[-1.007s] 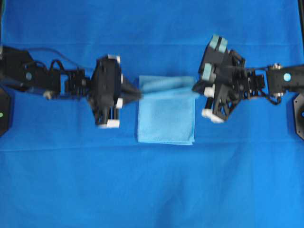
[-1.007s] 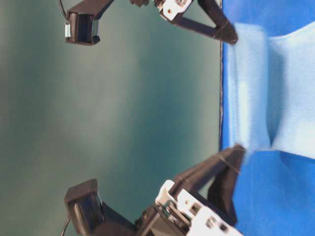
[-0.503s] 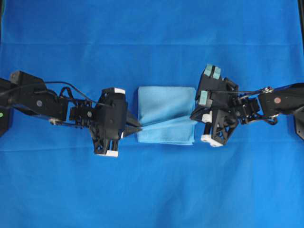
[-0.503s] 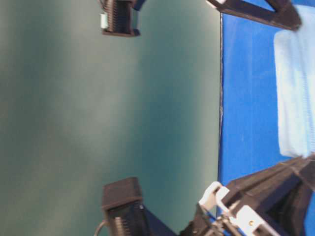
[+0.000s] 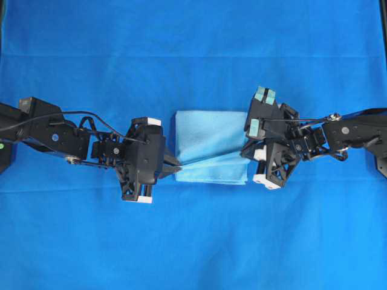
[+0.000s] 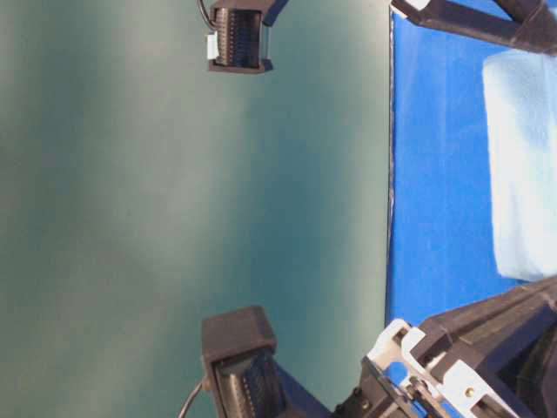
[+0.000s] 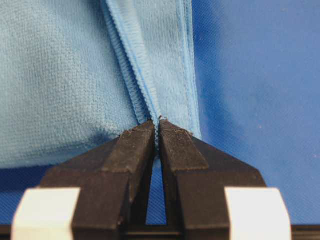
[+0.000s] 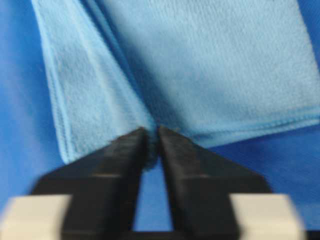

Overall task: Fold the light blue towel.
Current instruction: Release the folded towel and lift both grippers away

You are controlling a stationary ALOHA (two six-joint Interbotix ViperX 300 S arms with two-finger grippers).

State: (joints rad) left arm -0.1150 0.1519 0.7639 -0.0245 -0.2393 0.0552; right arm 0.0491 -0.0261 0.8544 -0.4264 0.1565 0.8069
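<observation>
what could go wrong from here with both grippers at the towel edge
1. The left gripper is pinched on the towel's hem; if it pulls away shut, it could drag the fold open.
2. The right gripper looks barely parted with cloth between its tips; the edge may snag as it retreats.
3. The folded flap lies slanted, not matching the lower edge, so the fold may end uneven.

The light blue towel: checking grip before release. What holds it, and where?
Both: left gripper and right gripper each pinch the light blue towel's hemmed edge at opposite ends.
</observation>
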